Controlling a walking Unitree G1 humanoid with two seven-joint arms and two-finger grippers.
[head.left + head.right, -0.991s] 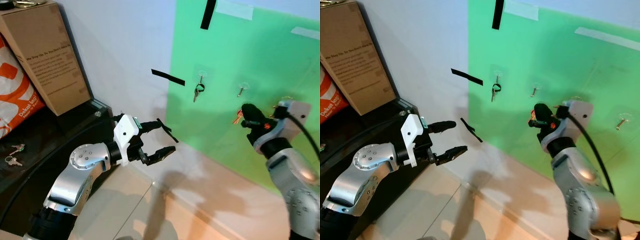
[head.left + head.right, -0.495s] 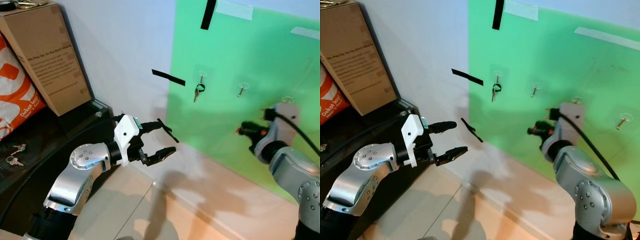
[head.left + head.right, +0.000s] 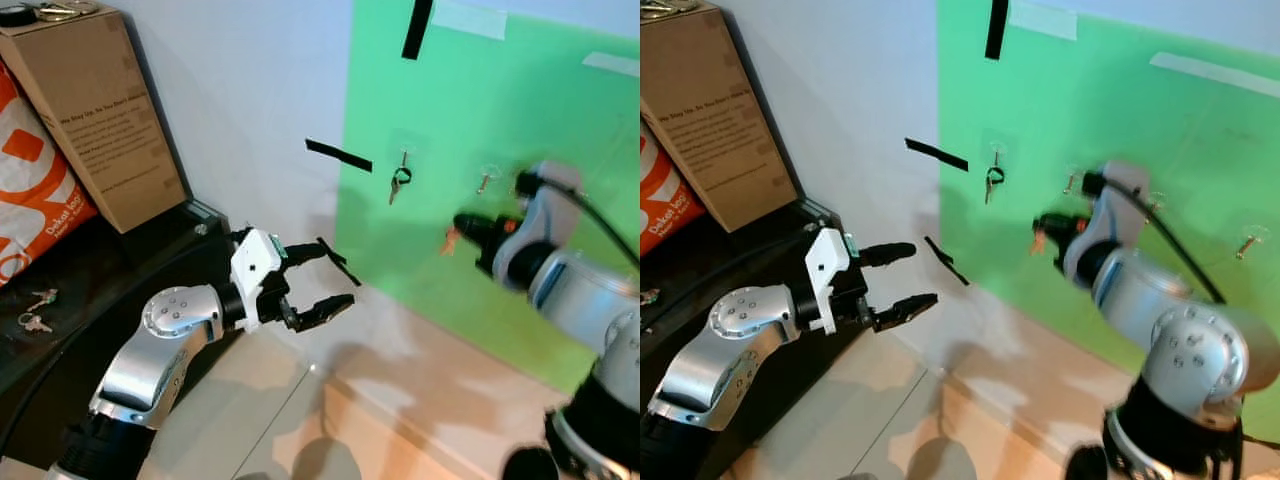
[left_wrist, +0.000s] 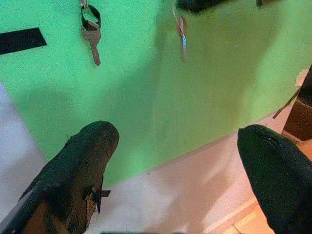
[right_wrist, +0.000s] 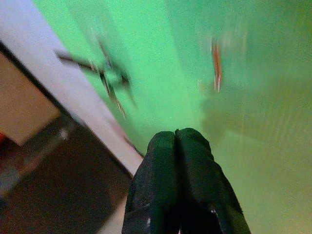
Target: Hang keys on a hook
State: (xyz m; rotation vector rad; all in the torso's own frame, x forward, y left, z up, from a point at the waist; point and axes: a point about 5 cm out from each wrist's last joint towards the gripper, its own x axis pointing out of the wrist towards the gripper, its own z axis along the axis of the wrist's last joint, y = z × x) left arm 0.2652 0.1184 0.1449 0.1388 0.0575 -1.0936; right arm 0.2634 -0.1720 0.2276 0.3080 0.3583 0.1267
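Note:
My right gripper (image 3: 468, 228) is shut on a small reddish set of keys (image 3: 447, 240) and holds it in front of the green board (image 3: 450, 110). It is below and left of a bare clear hook (image 3: 487, 178). Further left, another set of keys (image 3: 398, 183) hangs from its own hook (image 3: 403, 150). In the right wrist view the fingers (image 5: 175, 146) are pressed together and the bare hook is a blur beyond them. My left gripper (image 3: 320, 283) stands open, low by the white wall, with nothing in it.
A cardboard box (image 3: 95, 110) and an orange bag (image 3: 35, 190) stand on the black shelf (image 3: 120, 270) at the left, with loose keys (image 3: 32, 310) lying on it. Black tape strips (image 3: 338, 155) mark the wall. Another bare hook (image 3: 1247, 243) sits far right.
My right arm dipped down, then swung up and to the left with the keys, closer to the hooks. The left arm has stayed put.

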